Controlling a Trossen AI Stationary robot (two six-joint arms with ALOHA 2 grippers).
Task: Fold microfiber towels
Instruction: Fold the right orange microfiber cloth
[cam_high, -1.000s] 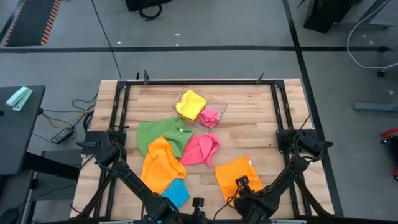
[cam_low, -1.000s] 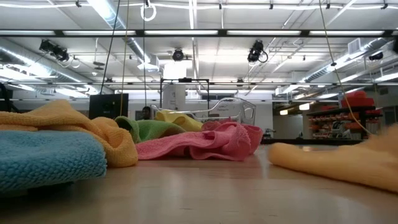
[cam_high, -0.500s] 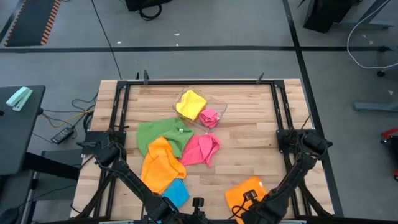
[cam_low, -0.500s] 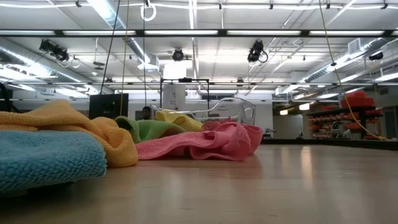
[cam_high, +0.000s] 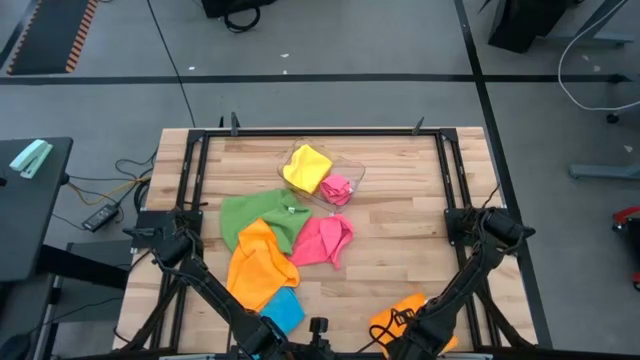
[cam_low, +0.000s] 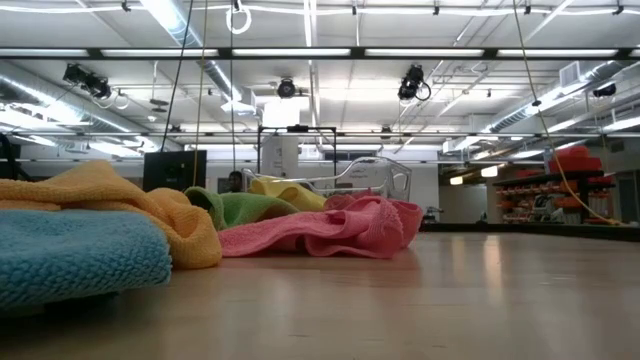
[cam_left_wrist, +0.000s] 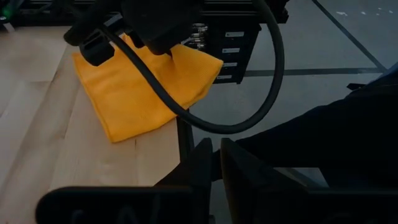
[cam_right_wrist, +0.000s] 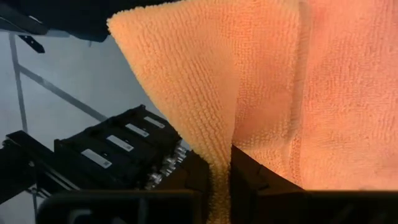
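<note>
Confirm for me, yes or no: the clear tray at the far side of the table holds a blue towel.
No: the high view shows the clear tray holding a yellow towel and a pink towel, no blue one.

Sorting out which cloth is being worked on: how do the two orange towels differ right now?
The right orange towel sits at the table's front edge, pinched in the right gripper; the left orange towel lies untouched among the pile. The right one overhangs the edge; the left one lies fully on the wood, overlapping the green towel. Both are the same orange microfiber.
</note>
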